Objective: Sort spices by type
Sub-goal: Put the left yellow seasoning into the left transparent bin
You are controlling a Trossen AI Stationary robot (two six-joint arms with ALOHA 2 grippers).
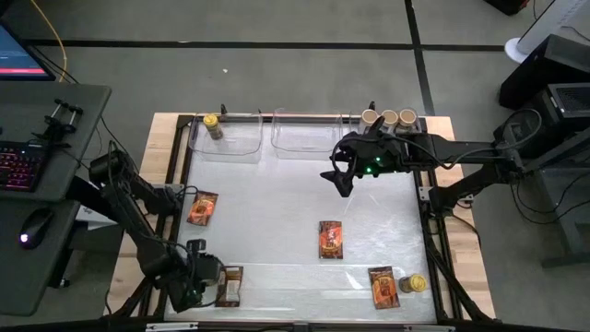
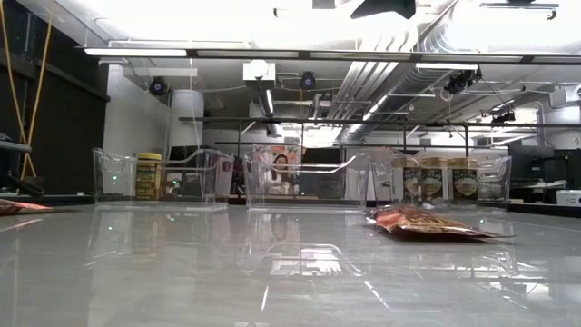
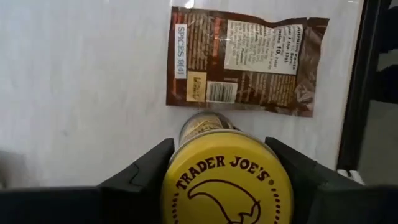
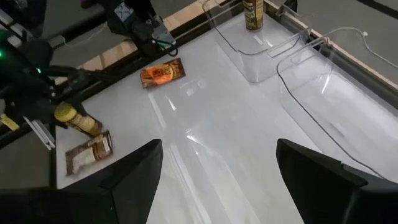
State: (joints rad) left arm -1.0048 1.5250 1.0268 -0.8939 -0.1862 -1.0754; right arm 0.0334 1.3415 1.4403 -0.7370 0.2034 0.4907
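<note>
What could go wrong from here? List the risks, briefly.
1. The left gripper grips the yellow-lidded jar at its lid, and the jar sits tilted: it may slip or swing when carried.
2. The brown packet lies just beside that jar and could be nudged or dragged.

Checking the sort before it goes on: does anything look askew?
Yes. The yellow-lidded jar between the left claw's fingers is tilted rather than upright, beside a face-down packet. Another yellow-lidded jar stands upright near the right corner.
</note>
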